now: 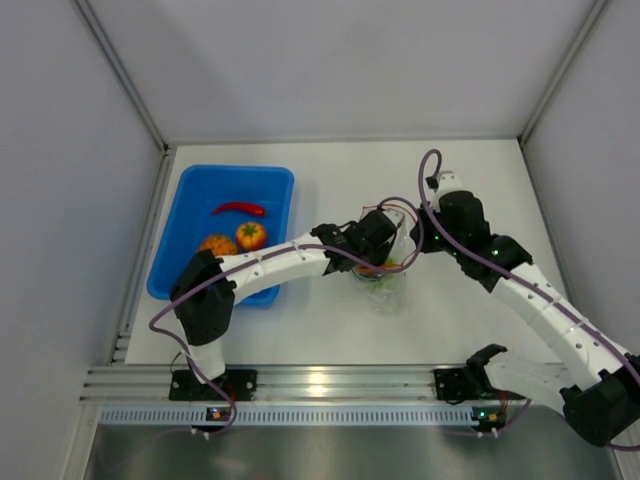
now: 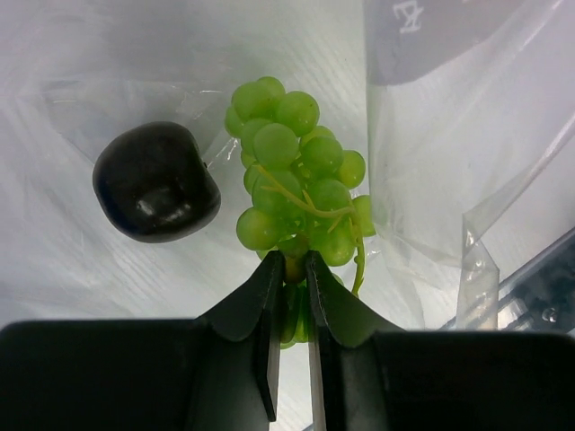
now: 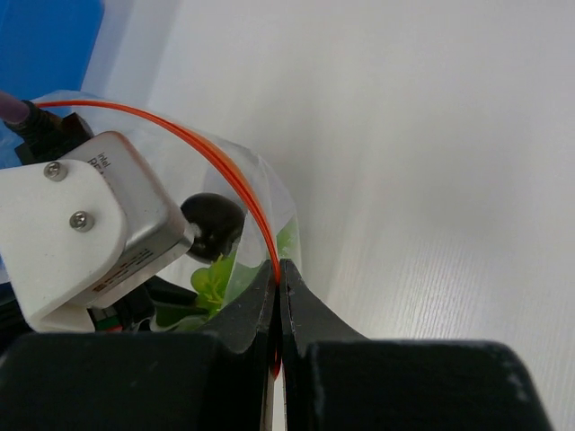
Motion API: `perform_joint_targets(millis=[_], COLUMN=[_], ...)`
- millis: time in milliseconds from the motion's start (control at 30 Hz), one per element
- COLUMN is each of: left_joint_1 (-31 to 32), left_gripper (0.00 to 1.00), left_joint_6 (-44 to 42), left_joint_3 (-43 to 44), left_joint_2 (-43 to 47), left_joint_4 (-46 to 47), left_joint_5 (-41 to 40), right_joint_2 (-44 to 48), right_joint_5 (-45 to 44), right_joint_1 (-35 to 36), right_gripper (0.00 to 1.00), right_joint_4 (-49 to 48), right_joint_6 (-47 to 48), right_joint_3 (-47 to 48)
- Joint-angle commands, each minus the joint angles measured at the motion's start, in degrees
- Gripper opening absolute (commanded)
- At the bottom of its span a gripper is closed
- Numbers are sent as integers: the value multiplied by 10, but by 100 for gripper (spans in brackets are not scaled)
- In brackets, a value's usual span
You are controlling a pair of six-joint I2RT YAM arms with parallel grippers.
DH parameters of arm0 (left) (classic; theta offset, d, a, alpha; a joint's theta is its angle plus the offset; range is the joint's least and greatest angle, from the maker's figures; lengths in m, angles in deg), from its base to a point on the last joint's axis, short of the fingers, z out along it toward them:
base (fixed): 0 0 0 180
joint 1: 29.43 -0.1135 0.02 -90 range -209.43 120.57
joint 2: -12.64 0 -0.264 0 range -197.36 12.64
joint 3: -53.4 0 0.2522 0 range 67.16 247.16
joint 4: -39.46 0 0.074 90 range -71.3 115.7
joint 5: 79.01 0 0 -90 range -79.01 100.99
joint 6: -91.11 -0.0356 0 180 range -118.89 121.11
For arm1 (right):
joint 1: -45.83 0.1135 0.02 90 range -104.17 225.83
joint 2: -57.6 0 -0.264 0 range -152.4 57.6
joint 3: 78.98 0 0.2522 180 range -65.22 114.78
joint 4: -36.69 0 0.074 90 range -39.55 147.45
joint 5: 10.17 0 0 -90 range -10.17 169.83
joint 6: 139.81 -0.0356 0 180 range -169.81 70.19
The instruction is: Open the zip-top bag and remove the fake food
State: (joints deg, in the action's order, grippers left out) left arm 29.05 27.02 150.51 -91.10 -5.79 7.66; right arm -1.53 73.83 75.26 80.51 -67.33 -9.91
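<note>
Left gripper pinches the green grape bunch, lower centre; right gripper clamps the zip-top bag by its orange strip.

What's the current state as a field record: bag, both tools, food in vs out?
zip-top bag: open
right tool: shut on the zip-top bag at its orange zip edge
left tool: inside the bag, shut on the green grape bunch
in bag: green grape bunch, dark purple-black piece
blue tray: holds red chili, red tomato and bumpy orange fruit
</note>
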Motion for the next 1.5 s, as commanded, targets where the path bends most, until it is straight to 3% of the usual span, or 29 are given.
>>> perform_joint_targets(millis=[0,133,300,733,1000,1233,1467], left_joint_1=[9,9,10,8,8,1,-3], left_gripper=[0,0,0,0,0,0,0], left_joint_6=[-23,-22,-17,20,33,31,20], left_joint_3=[25,35,54,153,179,138,100], left_joint_2=[43,54,57,2,0,45,93], left_joint_4=[31,31,31,31,28,27,22], left_joint_5=[-8,-22,-53,-151,-122,-88,-62], right_joint_2=[-18,-20,-9,43,39,20,1], right_joint_5=[-38,-38,24,106,36,-39,-61], right_joint_1=[-3,-3,-3,5,5,5,4], right_gripper=[0,0,0,0,0,0,0], right_joint_4=[22,15,-8,-30,-22,-16,-27], right_joint_6=[16,18,5,-16,-5,-7,-22], right_joint_3=[14,10,-1,-13,-28,-30,-33])
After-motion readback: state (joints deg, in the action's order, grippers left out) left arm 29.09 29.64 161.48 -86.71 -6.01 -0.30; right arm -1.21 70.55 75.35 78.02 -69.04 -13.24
